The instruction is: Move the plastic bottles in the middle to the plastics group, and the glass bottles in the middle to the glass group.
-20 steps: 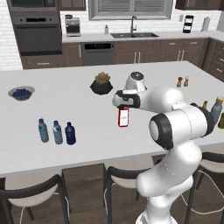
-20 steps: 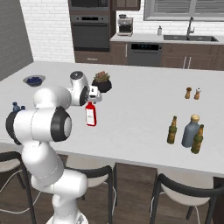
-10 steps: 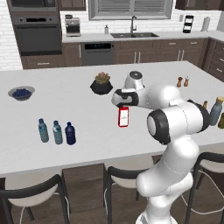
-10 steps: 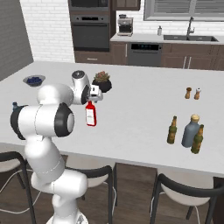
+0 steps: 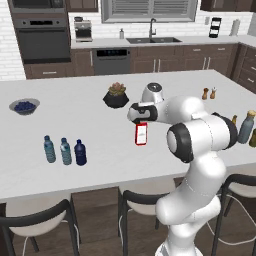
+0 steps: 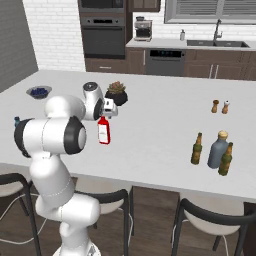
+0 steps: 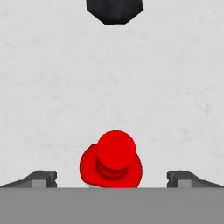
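From the left base view, the red flask bottle [image 5: 141,133] stands upright mid-counter [image 5: 100,130], with the gripper [image 5: 136,114] poised directly above its cap.

In the right base view, the flask [image 6: 103,131] sits just below the hand [image 6: 109,108], well apart from the glass group [image 6: 212,151].

In the hand view, the 2 fingertips [image 7: 41,178] stand wide apart, flanking the cap [image 7: 116,149] without touching; its long axis runs straight along the approach.

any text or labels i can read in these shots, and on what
No text can be read anywhere.
red bottle: white label, its marks too blurred to read.
pale blue water bottle: whitish label, too small to read.
wall oven: no legible markings.
The open tool bears no lettering.
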